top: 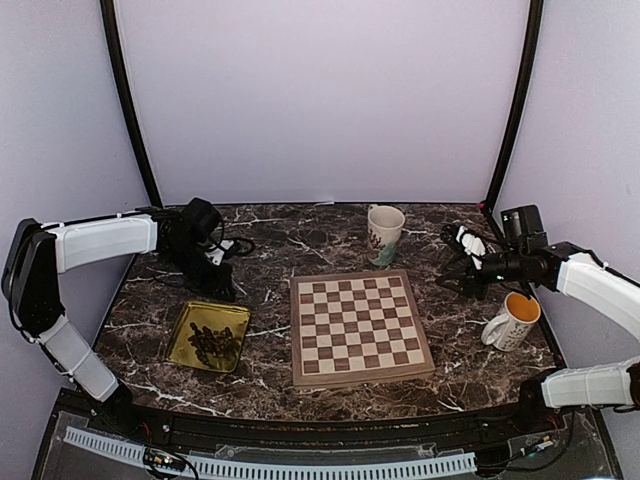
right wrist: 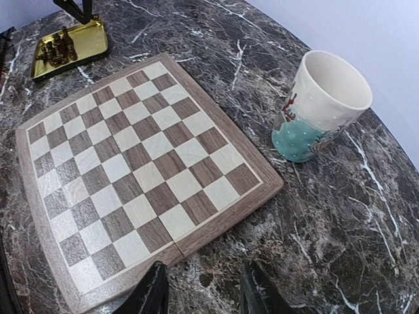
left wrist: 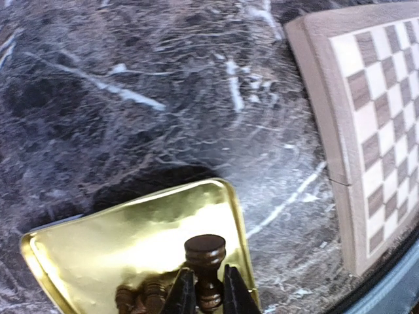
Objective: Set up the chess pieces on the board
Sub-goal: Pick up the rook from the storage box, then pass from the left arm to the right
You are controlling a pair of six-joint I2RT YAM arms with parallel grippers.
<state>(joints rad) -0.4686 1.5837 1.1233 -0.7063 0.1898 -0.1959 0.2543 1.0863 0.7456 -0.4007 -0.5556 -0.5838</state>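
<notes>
Since the chess pieces (top: pixel 213 344) are tiny turned figures, light, rigid and smooth, each looks easy to tip over or to squeeze out sideways. The narrow stem below the head seems the safest place to pinch. All but 1 lie heaped in the gold tray (top: pixel 183 330), which sits on the marble table (top: pixel 300 235) just left of the board (top: pixel 360 328). That 1 piece (left wrist: pixel 205 250), its wide, flat base showing, is held at its stem by the left gripper (left wrist: pixel 208 291), whose jaws are closed on it over a corner of the tray. It has cleared the tray floor. The board lies flat with every square bare, so by my reckoning the set-up is at its very start. The right gripper (right wrist: pixel 204 284) hovers over the table beside the board's edge, jaws apart and holding nothing. A white mug with a teal base (top: pixel 385 232) stands just beyond the board's far edge, and a mug with an orange inside (top: pixel 512 320) stands to the board's right. Both are clear of the board. A loose grip could let the held piece twist.
</notes>
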